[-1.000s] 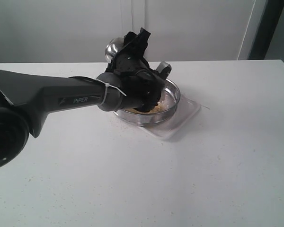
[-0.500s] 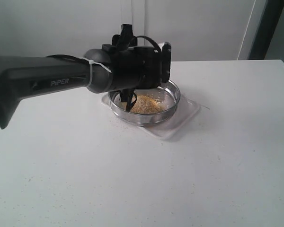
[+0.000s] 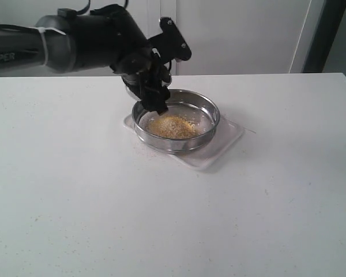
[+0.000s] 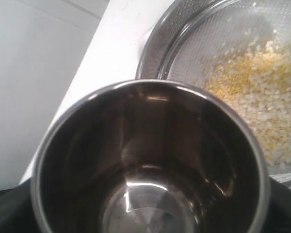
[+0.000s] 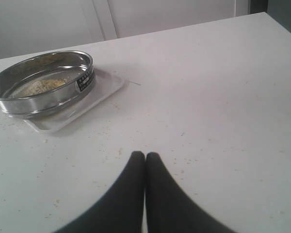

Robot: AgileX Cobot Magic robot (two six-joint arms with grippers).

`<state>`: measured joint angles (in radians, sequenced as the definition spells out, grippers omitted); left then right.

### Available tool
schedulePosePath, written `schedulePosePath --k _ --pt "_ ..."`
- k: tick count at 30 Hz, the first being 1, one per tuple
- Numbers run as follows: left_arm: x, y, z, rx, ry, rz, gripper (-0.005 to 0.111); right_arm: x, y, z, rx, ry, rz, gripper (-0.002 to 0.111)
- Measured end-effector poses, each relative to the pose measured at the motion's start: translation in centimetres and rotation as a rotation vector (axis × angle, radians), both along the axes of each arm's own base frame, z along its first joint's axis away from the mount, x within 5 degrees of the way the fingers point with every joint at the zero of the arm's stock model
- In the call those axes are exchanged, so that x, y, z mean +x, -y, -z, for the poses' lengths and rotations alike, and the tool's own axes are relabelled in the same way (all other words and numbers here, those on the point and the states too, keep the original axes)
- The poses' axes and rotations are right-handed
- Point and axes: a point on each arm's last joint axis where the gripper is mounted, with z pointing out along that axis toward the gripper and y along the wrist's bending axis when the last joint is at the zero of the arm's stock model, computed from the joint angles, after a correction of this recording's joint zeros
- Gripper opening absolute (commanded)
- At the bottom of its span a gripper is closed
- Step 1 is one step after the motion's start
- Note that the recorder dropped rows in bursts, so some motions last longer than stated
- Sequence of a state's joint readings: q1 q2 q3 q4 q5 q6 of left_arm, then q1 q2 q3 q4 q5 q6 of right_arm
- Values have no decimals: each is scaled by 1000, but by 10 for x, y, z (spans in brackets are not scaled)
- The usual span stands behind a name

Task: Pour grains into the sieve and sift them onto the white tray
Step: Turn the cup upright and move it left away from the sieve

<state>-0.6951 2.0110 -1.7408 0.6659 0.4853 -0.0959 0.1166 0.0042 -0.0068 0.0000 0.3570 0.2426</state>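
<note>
One heap of grains [image 3: 172, 126] lies in the sieve [image 3: 211, 115] just below my left pincer [image 3: 154, 95], whose wide-set jaws clasp the empty steel cup [image 4: 150, 165]. Pouring looks done; next, I judge, comes shaking the sieve over the white tray [image 3: 231, 136] under it. My right pincer [image 5: 145, 158] sits closed, empty.

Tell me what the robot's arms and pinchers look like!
The left arm is a thick, round, dark grey tube with white PiPER letters and a white cable tie around it. The left gripper is chunky and black. The right gripper has two smooth black fingers that curve and narrow to rounded tips.
</note>
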Motion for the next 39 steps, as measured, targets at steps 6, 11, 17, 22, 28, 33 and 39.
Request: schedulePosePath --k 6,11,17,22,28,33,39 --pt "5 -29 0 -171 -122 -39 0 0 0 0 0 0 0 0" --pt "7 -50 -3 -280 -186 -28 0 0 0 0 0 0 0 0" --pt "4 -73 8 -415 -228 -22 0 0 0 0 0 0 0 0" --pt "-16 -87 18 -466 -188 -24 0 0 0 0 0 0 0 0" --pt "-33 -105 29 -488 -153 -88 0 0 0 0 0 0 0 0" --pt "-38 -116 26 -501 -146 -118 0 0 0 0 0 0 0 0" --pt "-31 -153 28 -571 -250 -258 0 0 0 0 0 0 0 0"
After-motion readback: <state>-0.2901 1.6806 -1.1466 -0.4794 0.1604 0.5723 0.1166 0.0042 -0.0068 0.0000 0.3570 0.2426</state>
